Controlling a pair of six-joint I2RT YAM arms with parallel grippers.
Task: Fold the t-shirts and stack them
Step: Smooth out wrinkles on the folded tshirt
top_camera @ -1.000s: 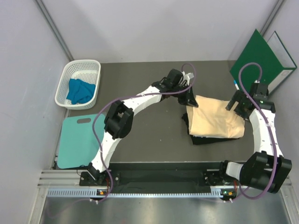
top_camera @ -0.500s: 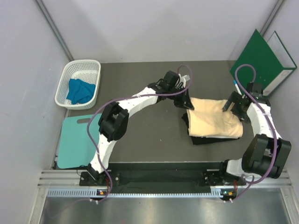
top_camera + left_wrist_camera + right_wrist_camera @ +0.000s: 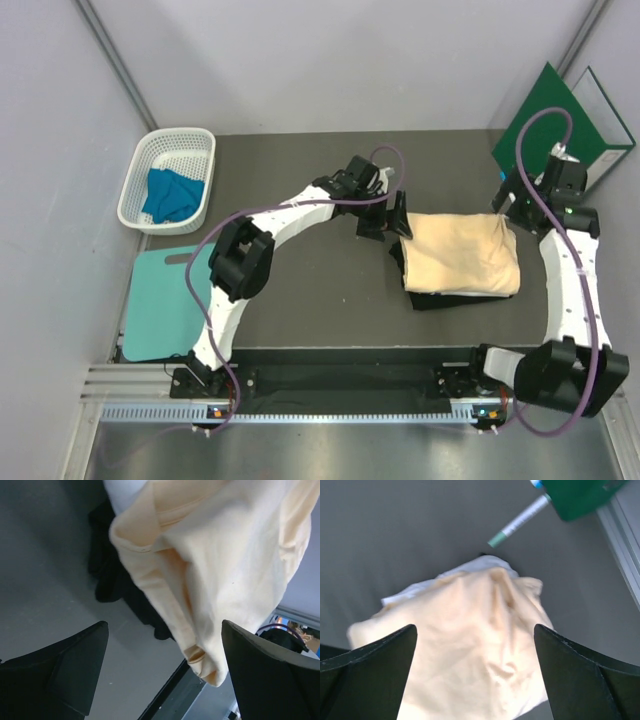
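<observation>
A folded pale peach t-shirt (image 3: pixel 462 255) lies at the right of the table on top of a dark t-shirt (image 3: pixel 412 290), whose edge shows along the left and front. A strip of white t-shirt (image 3: pixel 470 567) peeks out at the pile's far edge. My left gripper (image 3: pixel 388 222) hangs open just left of the pile, with the peach cloth (image 3: pixel 225 555) and dark cloth (image 3: pixel 107 575) before its jaws and nothing held. My right gripper (image 3: pixel 515 195) is open above the pile's far right corner, over the peach cloth (image 3: pixel 470 645). A blue t-shirt (image 3: pixel 170 193) lies crumpled in the basket.
A white basket (image 3: pixel 140 190) stands at the far left, with a teal board (image 3: pixel 160 300) in front of it. A green folder (image 3: pixel 560 125) leans at the far right, and a pen (image 3: pixel 517 522) lies beside it. A metal rail (image 3: pixel 330 385) runs along the near edge.
My left gripper has opened, let go of the peach t-shirt's left edge and drawn slightly left. My right gripper has lifted back from the pile's right corner, still open.
</observation>
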